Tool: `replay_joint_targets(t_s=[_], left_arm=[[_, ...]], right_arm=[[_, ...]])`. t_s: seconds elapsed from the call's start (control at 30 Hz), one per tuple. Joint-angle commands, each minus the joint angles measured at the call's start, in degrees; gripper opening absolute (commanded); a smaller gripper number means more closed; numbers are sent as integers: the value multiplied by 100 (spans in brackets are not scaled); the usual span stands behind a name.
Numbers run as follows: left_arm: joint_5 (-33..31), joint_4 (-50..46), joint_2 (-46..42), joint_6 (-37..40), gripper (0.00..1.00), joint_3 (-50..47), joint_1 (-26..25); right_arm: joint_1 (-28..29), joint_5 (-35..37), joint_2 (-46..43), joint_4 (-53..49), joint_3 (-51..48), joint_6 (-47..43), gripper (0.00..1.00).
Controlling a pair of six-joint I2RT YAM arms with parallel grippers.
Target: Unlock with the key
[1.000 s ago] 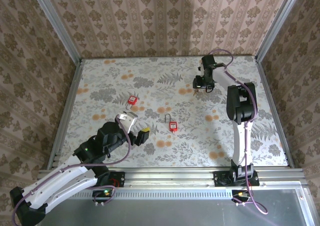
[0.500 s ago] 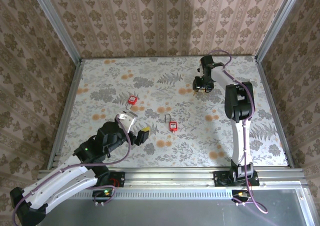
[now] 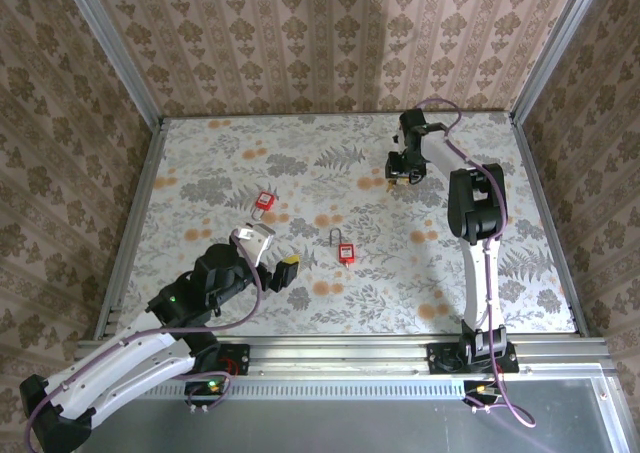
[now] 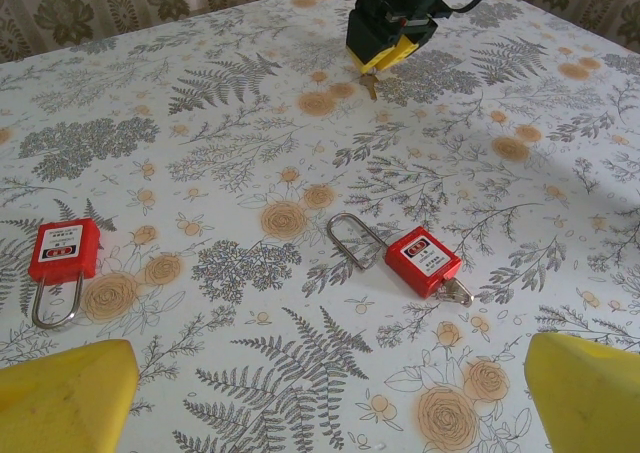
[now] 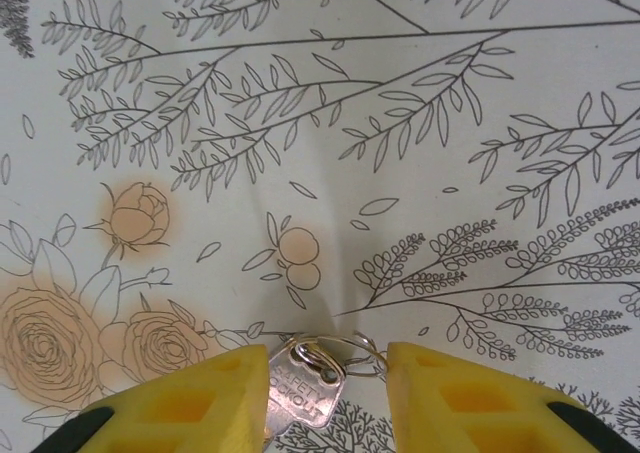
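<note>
The key [image 5: 303, 398] lies flat on the far right of the table [image 3: 520, 263], ring end between the fingers of the right gripper [image 5: 328, 378]. Its yellow fingers [image 5: 440, 393] stand half-open either side of the key; whether they pinch it is unclear. The two padlocks lie well apart from the key, toward the near left, just ahead of the wide-open, empty left gripper [image 3: 271, 254].

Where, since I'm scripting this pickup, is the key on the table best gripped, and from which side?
Grip the key by its flat square head, coming straight down from above. It lies flat on the table, so only the head's two side edges offer a pinch; the right end effector straddles them. Avoid the thin wire ring, which would likely slip.
</note>
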Motion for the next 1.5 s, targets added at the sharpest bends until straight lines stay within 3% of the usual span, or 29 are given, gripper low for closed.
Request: replay_joint_targets(t_s=[0.0, 0.23, 0.47, 0.97, 1.23, 1.47], left_arm=[[18, -43, 8, -81, 100, -9, 25], [28, -39, 7, -82, 100, -11, 30], [48, -30, 13, -80, 100, -18, 25], [127, 5, 13, -94, 100, -44, 31], [175, 27, 26, -90, 100, -33, 25], [187, 31, 56, -64, 100, -18, 36]], right_arm=[[51, 112, 221, -333, 286, -79, 36], [114, 325, 311, -477, 475, -200, 36], [202, 583, 281, -558, 572, -498, 47], [300, 1308, 570, -1023, 978, -759, 46], [318, 1271, 673, -1074, 1136, -859, 37], [316, 1063, 662, -1203, 1110, -790, 21]])
